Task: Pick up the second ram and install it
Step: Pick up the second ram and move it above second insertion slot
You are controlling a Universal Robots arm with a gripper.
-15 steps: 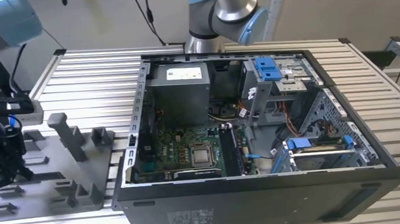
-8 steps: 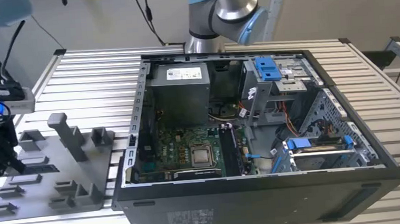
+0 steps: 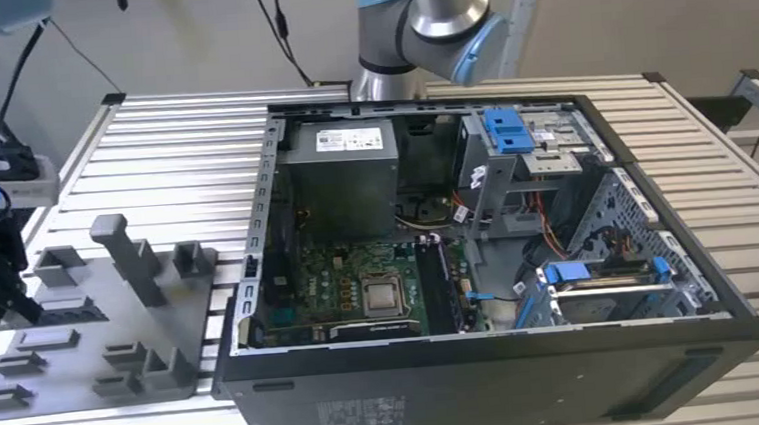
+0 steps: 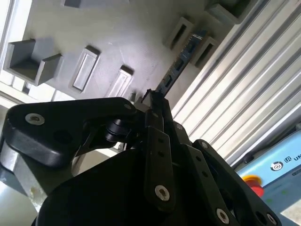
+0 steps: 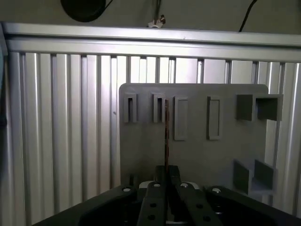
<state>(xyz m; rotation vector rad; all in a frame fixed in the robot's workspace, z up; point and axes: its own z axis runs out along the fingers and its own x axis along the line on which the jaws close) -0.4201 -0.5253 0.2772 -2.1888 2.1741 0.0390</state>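
Fingertips [image 5: 173, 175] stood drawn almost together with a narrow slit between them. In both wrist views the second ram [image 5: 167, 134] ran edge-on out of that slit, so the gripper [image 5: 166, 172] had the stick pinched by its near end. Its far end reached in among the upright slot holders of the grey fixture tray [image 5: 202, 155]; whether it sat in them or hung clear of them could not be told.

The step in hand looked to be the pick-up. Doing it well would, by my judgement, call for a square, firm pinch on the flat faces and a draw straight along the holders' line without twist, since so thin a board could bind or pivot.

In the exterior view the tray lay on the slatted table [image 3: 174, 147] at the exterior view's left, right beside the open computer case [image 3: 498, 375] with its green motherboard [image 3: 336, 271].
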